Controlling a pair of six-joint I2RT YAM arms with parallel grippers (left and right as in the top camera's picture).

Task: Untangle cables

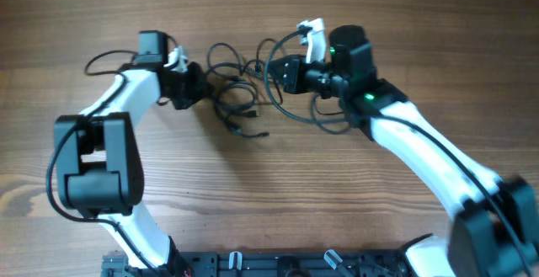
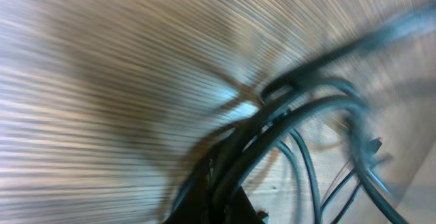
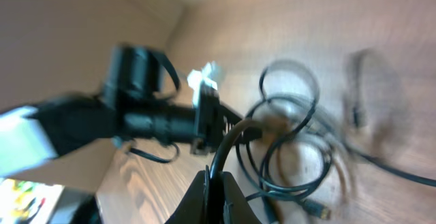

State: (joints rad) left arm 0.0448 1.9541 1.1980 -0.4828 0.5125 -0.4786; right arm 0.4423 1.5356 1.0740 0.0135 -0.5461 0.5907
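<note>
Wooden table (image 1: 295, 201): cables (image 1: 229, 100) lie strung left-right between left pincer (image 1: 192, 83) and right pincer (image 1: 288, 73), each pinched on a strand.

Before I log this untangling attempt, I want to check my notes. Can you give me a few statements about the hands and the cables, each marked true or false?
1. The left hand and the right hand are both shut on the cables. True.
2. The cables lie fully separated in straight lines. False: they form a looped, tangled bundle between the two hands.
3. The table has a wood-grain surface. True.
4. The right hand hovers at the table's near edge by the arm bases. False: it is at the far side, right beside the bundle.
5. A plug end lies on the table on the near side of the bundle. True.
</note>
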